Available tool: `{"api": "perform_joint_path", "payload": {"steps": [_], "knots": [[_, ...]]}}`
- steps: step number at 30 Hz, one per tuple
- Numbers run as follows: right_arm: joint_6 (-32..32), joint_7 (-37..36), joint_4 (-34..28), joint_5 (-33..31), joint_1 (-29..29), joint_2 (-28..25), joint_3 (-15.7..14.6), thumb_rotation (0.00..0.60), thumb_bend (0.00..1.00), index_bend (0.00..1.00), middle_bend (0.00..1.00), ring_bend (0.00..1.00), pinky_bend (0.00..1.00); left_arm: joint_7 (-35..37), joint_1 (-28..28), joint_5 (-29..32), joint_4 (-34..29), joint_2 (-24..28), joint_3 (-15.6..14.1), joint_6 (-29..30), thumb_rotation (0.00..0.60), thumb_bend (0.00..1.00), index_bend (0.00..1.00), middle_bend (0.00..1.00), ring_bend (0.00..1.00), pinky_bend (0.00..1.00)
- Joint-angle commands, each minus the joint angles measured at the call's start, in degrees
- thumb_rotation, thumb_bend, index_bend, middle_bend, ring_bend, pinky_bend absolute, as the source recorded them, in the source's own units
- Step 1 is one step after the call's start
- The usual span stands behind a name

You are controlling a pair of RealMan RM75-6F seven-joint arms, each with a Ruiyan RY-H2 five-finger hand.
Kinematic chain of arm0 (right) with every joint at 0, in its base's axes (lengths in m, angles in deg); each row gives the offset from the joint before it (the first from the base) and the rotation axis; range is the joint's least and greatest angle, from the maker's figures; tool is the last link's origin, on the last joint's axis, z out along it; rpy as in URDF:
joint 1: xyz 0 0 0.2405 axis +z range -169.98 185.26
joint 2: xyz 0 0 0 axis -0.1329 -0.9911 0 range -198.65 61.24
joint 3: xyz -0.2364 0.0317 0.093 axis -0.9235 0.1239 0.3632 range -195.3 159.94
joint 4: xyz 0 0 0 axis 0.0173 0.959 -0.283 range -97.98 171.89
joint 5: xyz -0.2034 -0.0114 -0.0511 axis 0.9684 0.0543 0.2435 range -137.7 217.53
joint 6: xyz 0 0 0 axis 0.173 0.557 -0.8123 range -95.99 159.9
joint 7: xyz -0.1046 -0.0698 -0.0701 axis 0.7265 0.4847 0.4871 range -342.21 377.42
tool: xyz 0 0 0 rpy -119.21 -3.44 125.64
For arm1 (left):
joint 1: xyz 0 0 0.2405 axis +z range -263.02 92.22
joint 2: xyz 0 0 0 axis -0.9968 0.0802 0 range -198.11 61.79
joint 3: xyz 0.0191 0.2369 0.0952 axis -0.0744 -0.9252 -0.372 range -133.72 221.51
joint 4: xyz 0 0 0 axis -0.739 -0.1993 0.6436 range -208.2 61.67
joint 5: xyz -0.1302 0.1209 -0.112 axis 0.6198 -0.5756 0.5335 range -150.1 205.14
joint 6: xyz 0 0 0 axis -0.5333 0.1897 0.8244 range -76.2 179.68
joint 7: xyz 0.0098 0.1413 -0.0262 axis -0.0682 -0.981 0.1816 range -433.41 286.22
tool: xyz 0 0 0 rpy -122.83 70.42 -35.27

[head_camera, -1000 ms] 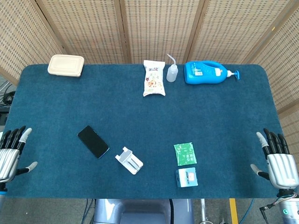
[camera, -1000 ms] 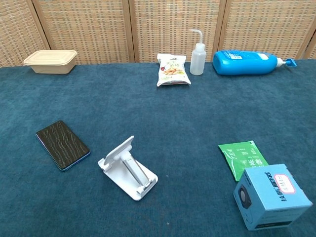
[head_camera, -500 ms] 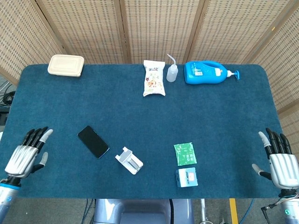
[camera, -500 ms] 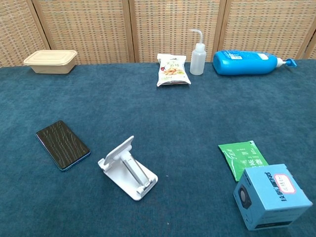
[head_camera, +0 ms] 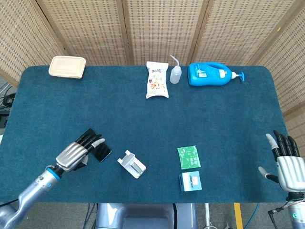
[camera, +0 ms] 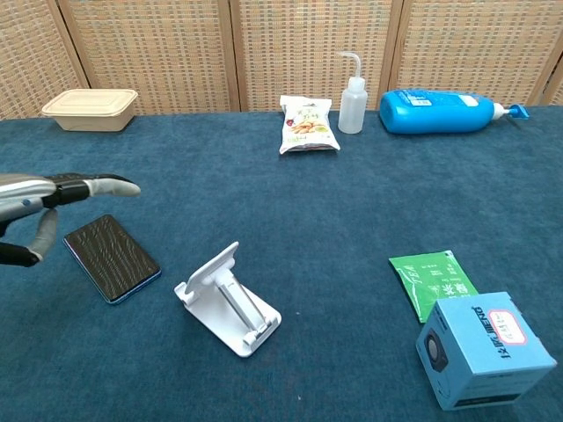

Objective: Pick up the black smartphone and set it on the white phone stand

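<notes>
Blue felt covers the table (head_camera: 143, 114), backed by woven screens. Over it the left hand (head_camera: 78, 151) hovers with fingers spread and nothing in its grasp, poised above the far-left end of the black smartphone (camera: 112, 257), which lies flat just under and beyond its fingertips; the chest view shows a gap between them, likely an approach for a pinch at the edges. To that hand's right, close by, stands the white phone stand (camera: 228, 299), cradle angled up to receive the phone. Well off at the table's right edge, the right hand (head_camera: 288, 167) waits open and idle.
</notes>
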Motion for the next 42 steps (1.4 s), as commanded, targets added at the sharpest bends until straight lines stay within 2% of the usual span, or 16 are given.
{"api": "perform_joint_path", "payload": {"steps": [1, 5, 10, 15, 31, 42], "knots": [[-0.1, -0.1, 0.1, 0.2, 0.1, 0.0, 0.0, 0.600, 0.12, 0.00, 0.00, 0.00, 0.00, -0.9, -2.7, 1.7, 0.8, -3.2, 0.1, -4.4, 0.600, 1.00, 0.06, 0.02, 0.06, 0.00], [-0.3, -0.3, 0.2, 0.1, 0.1, -0.1, -0.1, 0.600, 0.13, 0.00, 0.00, 0.00, 0.00, -3.4, -4.7, 3.6, 1.5, -5.7, 0.6, -7.3, 0.600, 1.00, 0.11, 0.13, 0.19, 0.05], [-0.5, -0.8, 0.1, -0.3, 0.1, -0.3, 0.1, 0.600, 0.13, 0.00, 0.00, 0.00, 0.00, -6.9, -6.1, 5.0, 2.9, -6.8, 0.9, -8.4, 0.600, 1.00, 0.19, 0.22, 0.26, 0.15], [-0.9, -0.8, 0.1, -0.6, 0.2, -0.4, 0.1, 0.600, 0.12, 0.00, 0.00, 0.00, 0.00, -8.7, -7.0, 6.0, 4.2, -7.8, 0.9, -8.8, 0.600, 1.00, 0.20, 0.23, 0.26, 0.15], [-1.1, -0.3, -0.3, -0.7, 0.3, -0.3, 0.0, 0.600, 0.13, 0.00, 0.00, 0.00, 0.00, -7.1, -8.2, 4.6, 9.2, -12.2, -1.2, -5.9, 0.600, 1.00, 0.22, 0.23, 0.26, 0.15], [-1.3, -0.2, -0.2, -0.9, 0.4, -0.2, 0.1, 0.600, 0.13, 0.00, 0.00, 0.00, 0.00, -5.7, -8.0, 4.1, 10.6, -12.8, -3.4, -5.2, 0.600, 1.00, 0.23, 0.24, 0.26, 0.15]]}}
